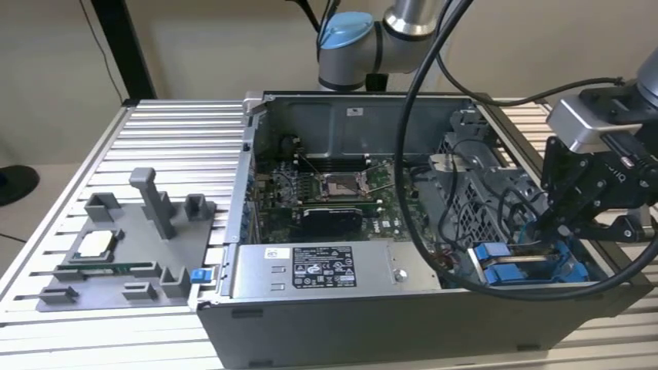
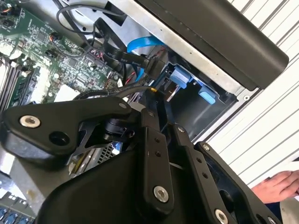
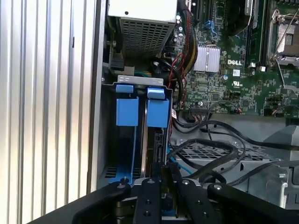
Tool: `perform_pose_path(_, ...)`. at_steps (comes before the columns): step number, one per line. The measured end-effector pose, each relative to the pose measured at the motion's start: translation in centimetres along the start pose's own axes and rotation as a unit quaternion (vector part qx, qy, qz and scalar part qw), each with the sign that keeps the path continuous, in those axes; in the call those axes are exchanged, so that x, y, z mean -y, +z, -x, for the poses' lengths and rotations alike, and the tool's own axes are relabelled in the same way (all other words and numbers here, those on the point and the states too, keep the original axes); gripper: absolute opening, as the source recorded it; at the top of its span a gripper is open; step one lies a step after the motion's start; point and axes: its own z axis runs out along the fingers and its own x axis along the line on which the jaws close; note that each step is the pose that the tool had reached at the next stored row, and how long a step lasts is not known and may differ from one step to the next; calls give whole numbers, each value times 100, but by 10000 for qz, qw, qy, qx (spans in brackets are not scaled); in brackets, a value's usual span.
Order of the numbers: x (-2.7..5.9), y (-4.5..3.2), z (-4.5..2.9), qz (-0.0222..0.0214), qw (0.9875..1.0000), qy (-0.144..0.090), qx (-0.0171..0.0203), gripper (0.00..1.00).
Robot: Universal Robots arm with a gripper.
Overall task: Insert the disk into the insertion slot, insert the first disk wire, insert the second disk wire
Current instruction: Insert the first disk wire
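Exterior view: the gripper (image 1: 563, 230) is poised over the insertion slot (image 1: 529, 270).
Second wrist view: its fingers (image 2: 150, 135) are drawn together, near a black wire plug (image 2: 140, 60).
First wrist view: the disk (image 3: 157, 112) is seated in the slot.
Wire insertion is judged in hand; square plug alignment is called for.

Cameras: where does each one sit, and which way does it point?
Exterior view: off the arm, looking down into the open computer case; arm and claw show at the exterior view's right.
First wrist view: at the wrist, looking past the claw into the drive bay, motherboard beside it.
Second wrist view: at the wrist, looking along the claw toward the drive bay; a person's hand shows.
Shared: both wrist views show claw, drive bay and motherboard.
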Motion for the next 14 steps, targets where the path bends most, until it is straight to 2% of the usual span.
perform_pose_path(14,1,61,-6,-5,9999,104,16,0)
